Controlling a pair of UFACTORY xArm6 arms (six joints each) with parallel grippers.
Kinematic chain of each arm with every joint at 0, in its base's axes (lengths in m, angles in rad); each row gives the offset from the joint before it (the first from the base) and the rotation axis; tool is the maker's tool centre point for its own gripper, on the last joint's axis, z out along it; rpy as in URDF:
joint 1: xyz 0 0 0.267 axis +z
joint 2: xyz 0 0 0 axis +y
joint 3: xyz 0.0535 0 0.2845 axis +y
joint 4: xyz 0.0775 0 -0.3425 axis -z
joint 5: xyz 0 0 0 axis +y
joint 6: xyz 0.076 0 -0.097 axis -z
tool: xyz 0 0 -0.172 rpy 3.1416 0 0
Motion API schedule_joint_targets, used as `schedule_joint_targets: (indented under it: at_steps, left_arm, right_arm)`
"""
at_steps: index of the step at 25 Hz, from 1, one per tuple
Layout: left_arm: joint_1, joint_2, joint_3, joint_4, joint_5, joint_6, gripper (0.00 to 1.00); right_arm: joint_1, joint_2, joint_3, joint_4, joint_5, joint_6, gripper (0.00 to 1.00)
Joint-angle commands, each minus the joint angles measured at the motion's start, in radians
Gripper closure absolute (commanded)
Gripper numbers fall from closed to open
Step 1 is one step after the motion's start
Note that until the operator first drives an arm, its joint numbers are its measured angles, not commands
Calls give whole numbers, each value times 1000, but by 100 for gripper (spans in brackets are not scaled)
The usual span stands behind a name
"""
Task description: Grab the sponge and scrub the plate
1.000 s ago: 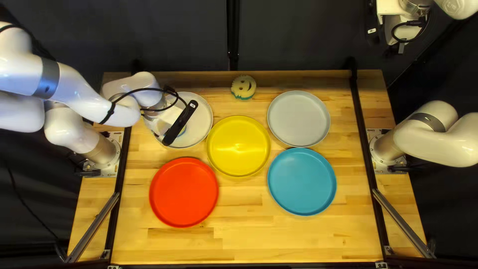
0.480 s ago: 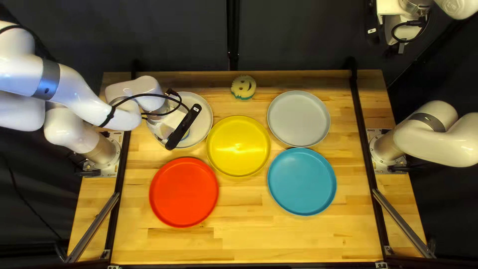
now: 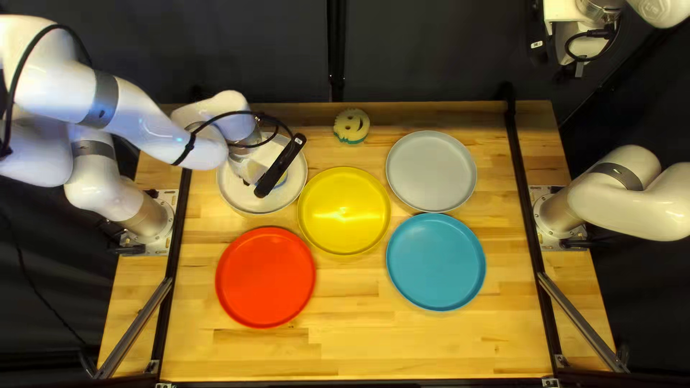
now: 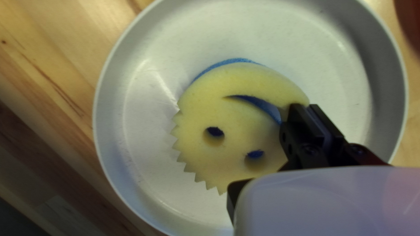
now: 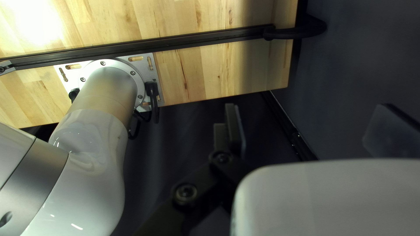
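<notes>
The left end effector (image 3: 253,167) shifted rightward, apparently with the sponge (image 4: 236,113).

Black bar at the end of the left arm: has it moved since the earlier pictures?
Yes. In the top left view, the black bar has shifted rightward and slightly toward the curtain, judged against the white plate.

Five round plates (image 3: 345,208) and two smiley sponges (image 3: 351,126) on one tabletop (image 3: 345,309), with two robot arms (image 3: 129,115).
</notes>
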Motion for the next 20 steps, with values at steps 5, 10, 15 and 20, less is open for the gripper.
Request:
schedule_joint_targets:
  at_steps: [5, 10, 15, 20]
  left_arm:
    - [-130, -132, 34, 127, 20, -208, 100]
    - [-212, -121, -7, 150, 18, -276, 100]
    - [-294, -21, -101, 138, -25, -292, 100]
    - [-353, 82, -188, 150, -52, -297, 100]
  right_arm:
    - [0, 0, 0, 0, 0, 0, 0]
    - [0, 0, 0, 0, 0, 0, 0]
    - [0, 0, 0, 0, 0, 0, 0]
    - [0, 0, 0, 0, 0, 0, 0]
